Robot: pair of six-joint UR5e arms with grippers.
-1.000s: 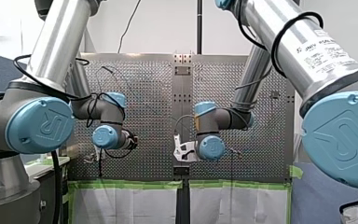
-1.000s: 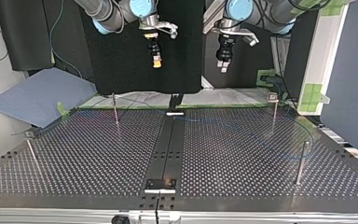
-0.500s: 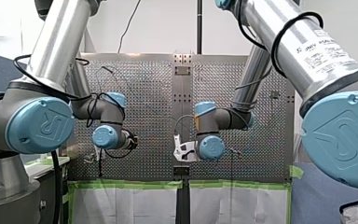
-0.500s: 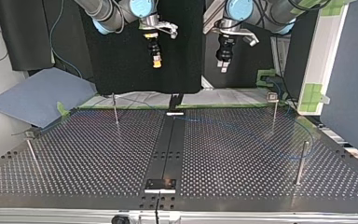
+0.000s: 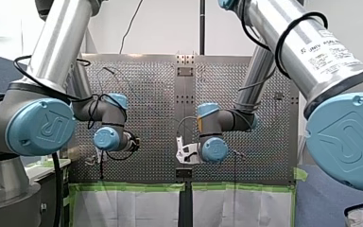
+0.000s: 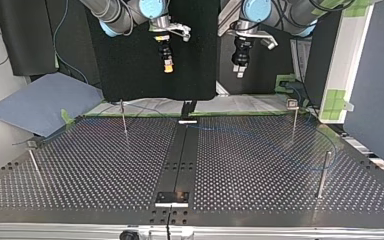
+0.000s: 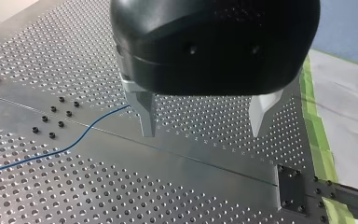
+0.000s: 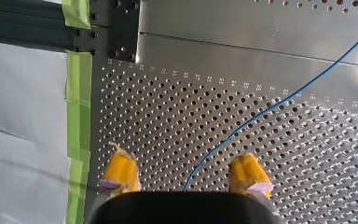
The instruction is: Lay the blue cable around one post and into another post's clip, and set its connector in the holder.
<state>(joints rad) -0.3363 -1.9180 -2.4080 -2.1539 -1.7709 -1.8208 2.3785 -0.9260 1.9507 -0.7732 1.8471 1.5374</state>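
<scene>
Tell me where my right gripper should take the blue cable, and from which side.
Take the cable on its loose run lying flat on the table, from straight above: it is thin and low, so a side approach would likely miss. It runs under the gap between the yellow pads of the open right gripper, which stand across its line.

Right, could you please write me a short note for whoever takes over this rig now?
My left gripper: open, empty, raised above the table.
My right gripper: open, empty, raised too; the blue cable runs on the table beneath it.
Cable: slack on the table, in neither gripper. Connector: not made out.
Done: nothing visible. Left: grasp the cable, lead it round a post, into a clip, seat the connector.
</scene>
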